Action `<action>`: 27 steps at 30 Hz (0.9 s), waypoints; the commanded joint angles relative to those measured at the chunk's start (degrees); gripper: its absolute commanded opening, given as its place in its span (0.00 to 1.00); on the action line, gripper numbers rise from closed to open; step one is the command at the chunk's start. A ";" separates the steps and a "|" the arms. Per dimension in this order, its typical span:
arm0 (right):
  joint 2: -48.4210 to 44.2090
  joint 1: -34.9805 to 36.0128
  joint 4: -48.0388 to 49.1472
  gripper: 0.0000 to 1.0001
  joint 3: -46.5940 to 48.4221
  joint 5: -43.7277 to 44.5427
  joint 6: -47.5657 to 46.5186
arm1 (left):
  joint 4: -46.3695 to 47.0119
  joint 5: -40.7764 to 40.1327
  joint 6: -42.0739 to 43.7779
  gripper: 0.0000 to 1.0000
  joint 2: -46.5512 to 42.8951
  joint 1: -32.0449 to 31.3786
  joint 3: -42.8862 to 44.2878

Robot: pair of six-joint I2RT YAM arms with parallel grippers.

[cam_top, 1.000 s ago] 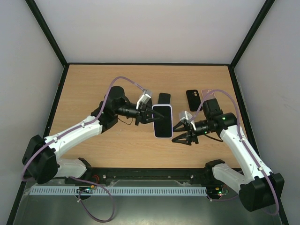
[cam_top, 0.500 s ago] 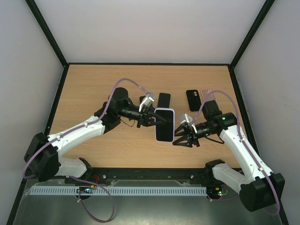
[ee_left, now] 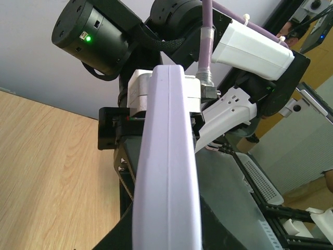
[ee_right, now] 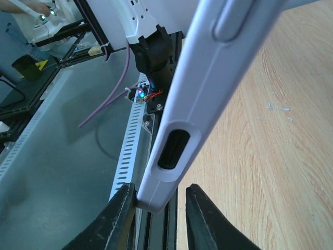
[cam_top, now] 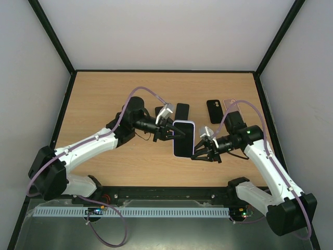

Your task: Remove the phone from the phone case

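The phone in its lavender case [cam_top: 183, 138] is held off the table at mid-table, screen up. My left gripper [cam_top: 169, 132] is shut on the case's upper left edge. In the left wrist view the case's side [ee_left: 166, 172] fills the middle and hides my fingertips. My right gripper [cam_top: 201, 151] is open at the case's lower right corner. In the right wrist view the case's corner [ee_right: 208, 94] sits between my two fingers [ee_right: 120, 219]. The left one touches the corner; the right one stands apart from it.
A black phone-shaped slab [cam_top: 182, 110] and a dark item [cam_top: 159, 110] lie just behind the held phone. A black case [cam_top: 214, 111] and a pale clear case [cam_top: 230, 103] lie at the back right. Black frame rails border the table.
My left gripper carried the cased phone to the right and slightly nearer. My right gripper closed in on its lower right corner.
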 commanded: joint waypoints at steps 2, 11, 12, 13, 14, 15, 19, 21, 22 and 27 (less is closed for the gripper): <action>-0.55 0.30 -0.42 0.19 2.02 2.73 -4.15 | 7.41 6.27 -4.73 0.03 0.67 -1.01 2.50; -0.36 0.30 -3.23 0.08 4.14 7.43 -10.36 | 9.42 10.33 -9.64 0.03 2.25 -2.77 2.79; -0.35 0.31 -3.47 0.07 4.30 8.03 -10.96 | 9.99 10.65 -10.23 0.03 2.34 -2.92 2.78; -0.37 0.34 -3.55 0.04 4.47 8.50 -11.26 | 10.84 10.90 -10.97 0.03 2.49 -3.06 2.63; -0.33 0.35 -3.55 0.03 4.60 9.17 -11.64 | 11.77 11.19 -12.17 0.03 2.50 -3.21 2.51; -0.37 0.31 -3.71 0.03 4.79 9.88 -12.11 | 12.66 11.37 -12.95 0.03 2.51 -3.34 2.41; -0.46 0.30 -4.65 0.04 5.67 13.03 -14.23 | 13.23 12.51 -13.91 0.03 2.44 -3.84 2.63; -0.54 0.35 -4.91 0.04 6.19 14.43 -15.08 | 13.26 12.86 -14.21 0.03 2.60 -4.05 2.86; -0.55 0.31 -4.89 0.04 6.53 15.06 -15.32 | 13.24 13.14 -14.33 0.03 2.72 -4.13 2.95; -0.59 0.30 -5.57 0.06 8.00 17.49 -17.67 | 13.08 13.58 -15.07 0.03 3.20 -4.87 3.60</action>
